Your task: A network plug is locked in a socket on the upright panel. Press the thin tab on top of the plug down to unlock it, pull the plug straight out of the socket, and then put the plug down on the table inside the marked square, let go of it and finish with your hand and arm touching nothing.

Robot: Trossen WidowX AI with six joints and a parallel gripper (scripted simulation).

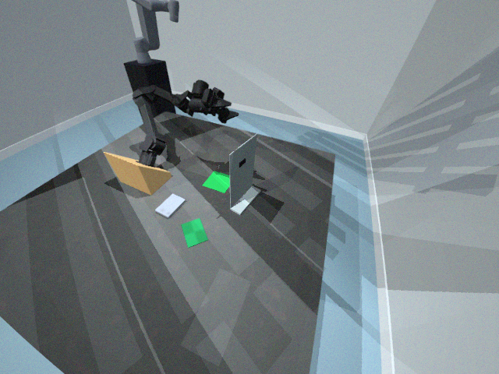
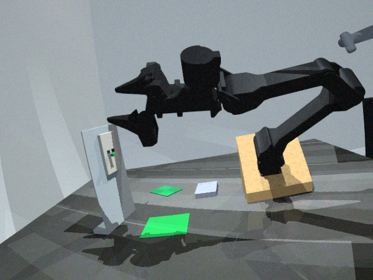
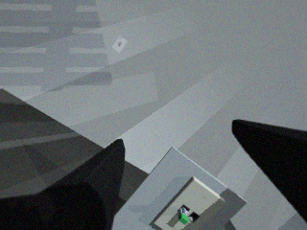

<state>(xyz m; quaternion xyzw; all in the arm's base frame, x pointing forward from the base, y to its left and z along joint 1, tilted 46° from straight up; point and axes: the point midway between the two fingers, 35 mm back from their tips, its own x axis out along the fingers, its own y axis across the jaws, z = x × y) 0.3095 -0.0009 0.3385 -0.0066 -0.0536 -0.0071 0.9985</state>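
Arm (image 2: 301, 90) rises from its base, elbow bent high, forearm reaching roughly level out over the desk. Wrist (image 2: 200, 67) about horizontal. Claw (image 2: 116, 104) wide open, holding nothing, one finger (image 2: 132, 85) above the other, tips pointing forward, raised well above the desk, touching nothing.

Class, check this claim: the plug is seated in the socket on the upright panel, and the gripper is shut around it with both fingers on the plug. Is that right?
Not quite. The plug is seated in the socket on the upright panel, but the gripper is open and holds nothing; it hangs above the panel's top edge, apart from the plug. The exterior view shows this.
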